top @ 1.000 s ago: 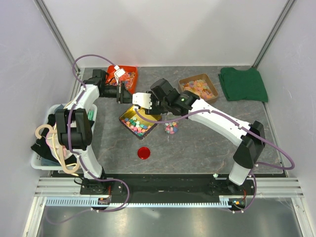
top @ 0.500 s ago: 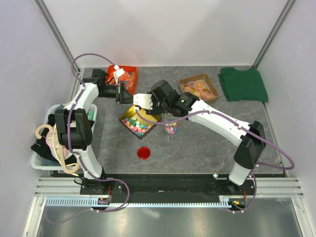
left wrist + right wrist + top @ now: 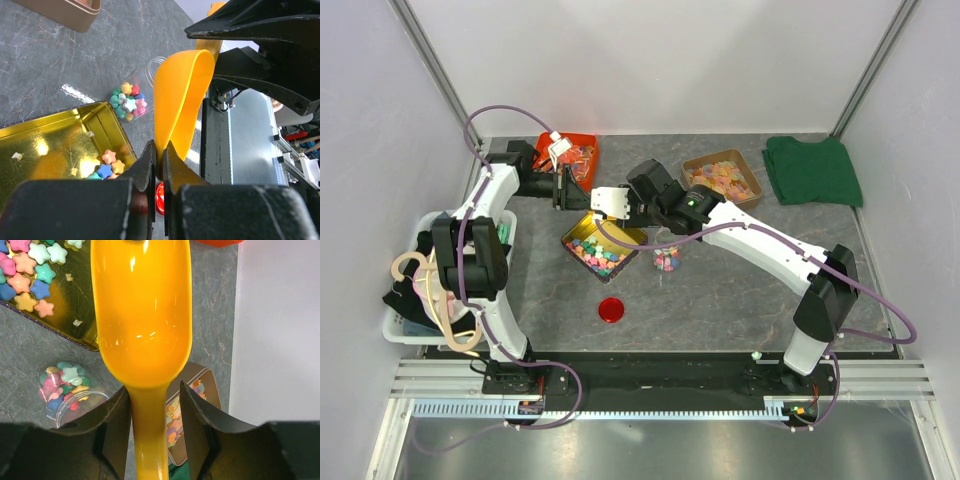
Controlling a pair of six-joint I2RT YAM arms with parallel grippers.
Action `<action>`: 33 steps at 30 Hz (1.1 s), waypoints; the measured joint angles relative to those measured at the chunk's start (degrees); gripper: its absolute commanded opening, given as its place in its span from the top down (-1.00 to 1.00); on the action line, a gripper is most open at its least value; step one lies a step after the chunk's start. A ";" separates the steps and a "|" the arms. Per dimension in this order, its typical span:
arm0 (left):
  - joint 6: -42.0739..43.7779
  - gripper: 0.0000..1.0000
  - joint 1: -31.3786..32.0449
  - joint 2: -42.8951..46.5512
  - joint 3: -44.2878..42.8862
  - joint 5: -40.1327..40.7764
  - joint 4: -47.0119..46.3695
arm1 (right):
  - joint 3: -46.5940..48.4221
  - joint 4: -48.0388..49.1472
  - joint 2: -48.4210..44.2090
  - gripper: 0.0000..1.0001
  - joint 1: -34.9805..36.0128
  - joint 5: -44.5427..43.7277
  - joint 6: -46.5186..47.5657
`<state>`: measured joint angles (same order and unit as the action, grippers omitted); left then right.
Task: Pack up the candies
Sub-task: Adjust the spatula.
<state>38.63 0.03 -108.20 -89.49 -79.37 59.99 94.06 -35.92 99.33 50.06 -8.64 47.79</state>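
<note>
Candies (image 3: 598, 255), small star-shaped sweets in mixed colours, fill part of the shallow gold metal tin (image 3: 578, 232) overhead, with more in the small clear plastic jar (image 3: 667, 261) just beside it. On the left wrist camera I see the left gripper (image 3: 160, 167) almost shut, pinching the rim of the yellow plastic scoop (image 3: 182, 100), candies below it. The right wrist camera shows the right gripper (image 3: 152, 397) closing on the scoop's handle, bowl over the tin.

L tool (image 3: 159, 152) clamped on scoop (image 3: 142, 315), R tool closing on it — arms converged.
</note>
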 measured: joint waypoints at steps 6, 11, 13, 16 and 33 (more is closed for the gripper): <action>2.01 0.97 0.00 -0.02 -0.87 -0.33 2.49 | 0.00 0.09 0.07 0.04 -0.04 0.61 -0.04; 3.65 0.97 -0.02 -0.68 -1.77 -0.48 4.39 | 0.07 0.09 0.17 0.05 -0.04 1.73 -0.55; 4.37 0.97 -0.02 -1.18 -1.97 -0.70 5.16 | 0.50 -0.20 0.55 0.06 -0.04 2.32 -0.87; 5.53 0.97 -0.24 -1.92 -2.40 -0.79 6.60 | 1.36 -0.96 1.27 0.19 -0.07 2.95 -1.20; 12.35 0.24 -1.01 -6.36 -6.21 -2.10 15.08 | 4.87 -4.57 2.80 1.00 -0.35 4.87 -2.19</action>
<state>50.98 -0.97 -114.56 -95.70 -81.47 75.07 98.94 -40.49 102.13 49.71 -3.77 45.60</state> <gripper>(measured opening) 0.210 0.361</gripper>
